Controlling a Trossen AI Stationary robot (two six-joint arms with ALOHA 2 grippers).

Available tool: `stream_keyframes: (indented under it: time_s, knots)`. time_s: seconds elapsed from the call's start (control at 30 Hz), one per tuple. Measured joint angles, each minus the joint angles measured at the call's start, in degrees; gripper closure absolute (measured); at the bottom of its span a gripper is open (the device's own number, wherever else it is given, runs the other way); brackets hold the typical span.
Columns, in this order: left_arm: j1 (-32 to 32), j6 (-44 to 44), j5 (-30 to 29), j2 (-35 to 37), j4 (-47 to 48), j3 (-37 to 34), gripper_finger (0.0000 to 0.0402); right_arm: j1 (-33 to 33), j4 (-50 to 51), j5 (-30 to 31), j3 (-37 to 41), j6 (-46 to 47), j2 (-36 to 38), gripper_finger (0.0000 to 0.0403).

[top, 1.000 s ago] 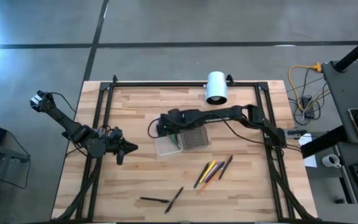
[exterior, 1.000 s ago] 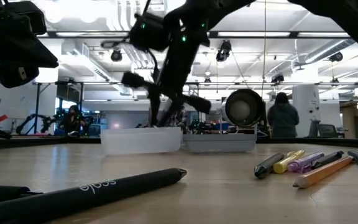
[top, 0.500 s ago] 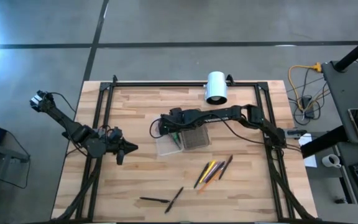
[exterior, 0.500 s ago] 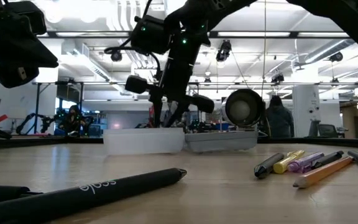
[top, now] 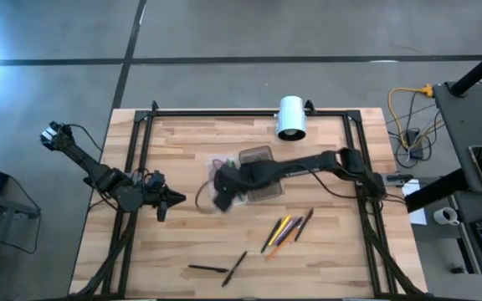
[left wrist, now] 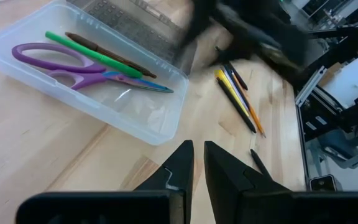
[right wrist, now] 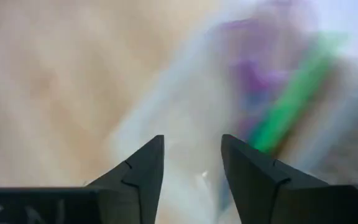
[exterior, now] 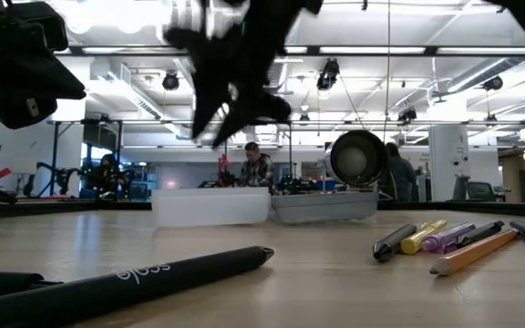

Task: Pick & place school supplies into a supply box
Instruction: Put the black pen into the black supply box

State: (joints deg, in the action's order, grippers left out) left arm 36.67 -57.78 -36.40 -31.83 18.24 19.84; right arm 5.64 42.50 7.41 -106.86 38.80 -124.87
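The right hand (top: pixel 222 189) hangs over the open box (left wrist: pixel 98 93), its fingers (right wrist: pixel 143 171) apart with nothing between them. Below it in the box lie purple scissors (left wrist: pixel 73 70), a green pen (left wrist: pixel 98 56) and a brown pencil (left wrist: pixel 107 53). A bunch of pens (top: pixel 284 230) lies on the desk (top: pixel 333 259) off to that hand's side, nearer the front edge. The left hand (top: pixel 167 201) waits beside the box, fingers (left wrist: pixel 179 165) nearly together, empty.
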Motion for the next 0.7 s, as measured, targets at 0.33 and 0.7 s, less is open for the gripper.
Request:
stream_keyframes:
  time_s: [0.33, 0.7]
  knots:
    - [0.04, -0.06, 1.47, -0.02, -1.11, 0.00, 0.0379, 13.48, 1.38, -2.10, -0.65, -9.16, 0.10, 0.0275]
    - [0.04, 0.09, 1.95, -0.48, -1.68, 0.00, 0.0379, 21.76, 29.24, -0.07, -1.13, -13.49, 0.01, 0.0256]
